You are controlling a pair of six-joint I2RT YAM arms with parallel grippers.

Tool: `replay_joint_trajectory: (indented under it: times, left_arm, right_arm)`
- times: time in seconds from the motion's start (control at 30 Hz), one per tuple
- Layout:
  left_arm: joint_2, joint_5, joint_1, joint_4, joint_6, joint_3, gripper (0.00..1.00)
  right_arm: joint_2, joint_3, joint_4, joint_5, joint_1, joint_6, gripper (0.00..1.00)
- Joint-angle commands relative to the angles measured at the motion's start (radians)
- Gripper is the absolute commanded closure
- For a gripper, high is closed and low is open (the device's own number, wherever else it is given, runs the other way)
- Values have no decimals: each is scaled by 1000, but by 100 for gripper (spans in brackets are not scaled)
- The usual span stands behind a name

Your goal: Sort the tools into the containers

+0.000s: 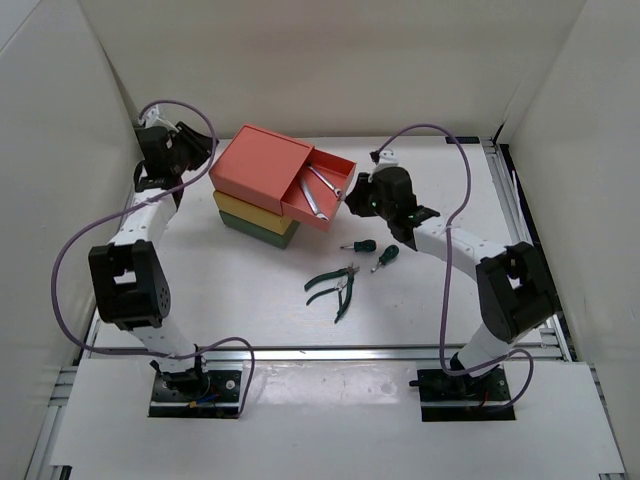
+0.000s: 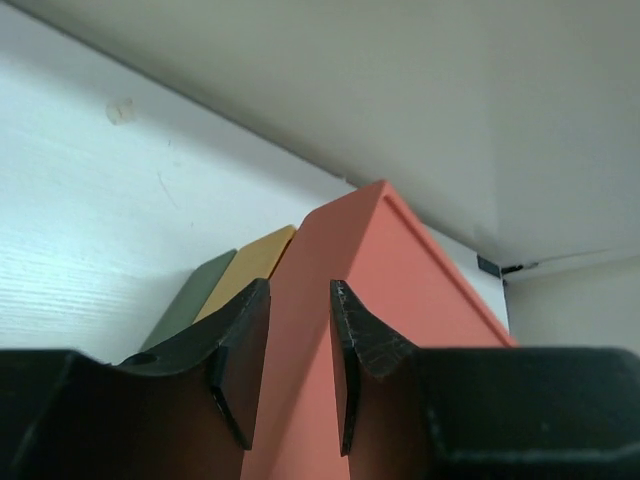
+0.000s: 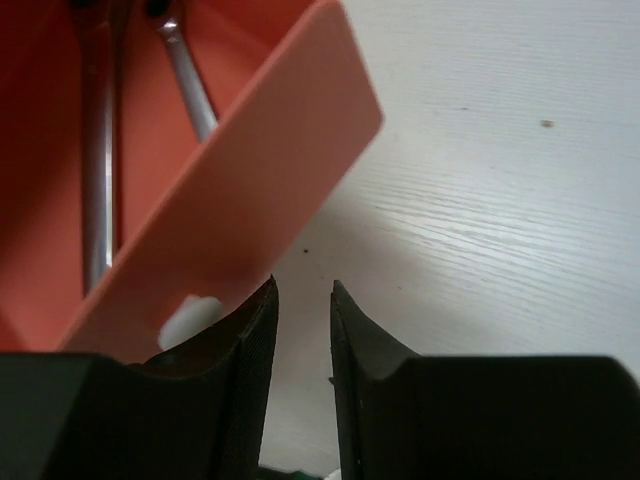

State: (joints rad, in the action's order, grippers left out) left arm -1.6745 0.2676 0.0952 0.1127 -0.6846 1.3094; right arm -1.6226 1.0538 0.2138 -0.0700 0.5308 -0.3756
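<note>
Nearest, at the near edge of the table [image 1: 250,310], sit two arm bases, the left base [image 1: 195,385] and the right base [image 1: 465,385], set side by side, presumably so that each arm covers its own half. Just beyond, near the middle, lie two pliers [image 1: 335,285], close together and perhaps touching at the head end. A little farther and to the right are two screwdrivers [image 1: 358,245], near each other but apart. These four tools lie loose on the table, so I judge them not yet sorted. Farther still stands a stack of three containers, with the dark green drawer [image 1: 262,234] at the bottom and the yellow drawer [image 1: 250,210] over it. On top, the salmon-red drawer [image 1: 335,165] stands drawn out to the right of its red case [image 1: 258,165], with two wrenches [image 1: 316,198] lying inside. The right gripper [image 3: 303,290] hangs at that drawer's front, jaws nearly closed on nothing. The one white knob [image 3: 185,320] in view lies just left of its fingers, not between them, so I judge the gripper is placed to push the drawer home. Farthest, at the stack's far left, the left gripper [image 2: 300,290] is likewise nearly closed and empty, pointed at the red case's corner, probably to brace the stack against sliding.
</note>
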Motion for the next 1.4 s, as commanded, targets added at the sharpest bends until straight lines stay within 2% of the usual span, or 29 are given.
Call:
replay_joint_trajectory:
  times: [0.0, 0.17, 0.37, 0.7, 0.93, 1.0, 1.13, 1.2, 1.23, 1.33, 1.37]
  left_arm:
    - [-43, 61, -3, -27, -9, 59, 58]
    - [-99, 91, -3, -47, 0, 68, 60]
    - [-117, 125, -12, -4, -21, 10, 61]
    - [-139, 171, -18, 18, -33, -42, 61]
    - [-126, 174, -25, 24, -26, -88, 61]
    - [-117, 162, -19, 2, -9, -75, 57]
    - [-87, 107, 3, -106, 28, 7, 34]
    - [-47, 58, 9, -174, 37, 43, 27]
    - [-31, 39, 9, -180, 43, 53, 18]
    - [33, -4, -3, -186, 48, 71, 11]
    - [48, -19, -9, -177, 57, 71, 9]
  right_arm:
    - [-19, 81, 85, 143, 3, -54, 69]
    - [-46, 126, 90, 177, 21, -85, 70]
    - [-94, 213, 67, 194, 52, -85, 70]
    - [-278, 403, 38, 259, 83, -121, 70]
    - [-335, 462, 58, 337, 83, -126, 66]
    - [-310, 424, 88, 354, 71, -137, 61]
    - [-206, 199, 289, 372, 22, -207, 46]
    - [-194, 143, 347, 415, -15, -241, 44]
    - [-209, 127, 376, 444, -31, -275, 43]
    - [-261, 86, 513, 579, -66, -373, 43]
    - [-276, 66, 609, 604, -83, -403, 43]
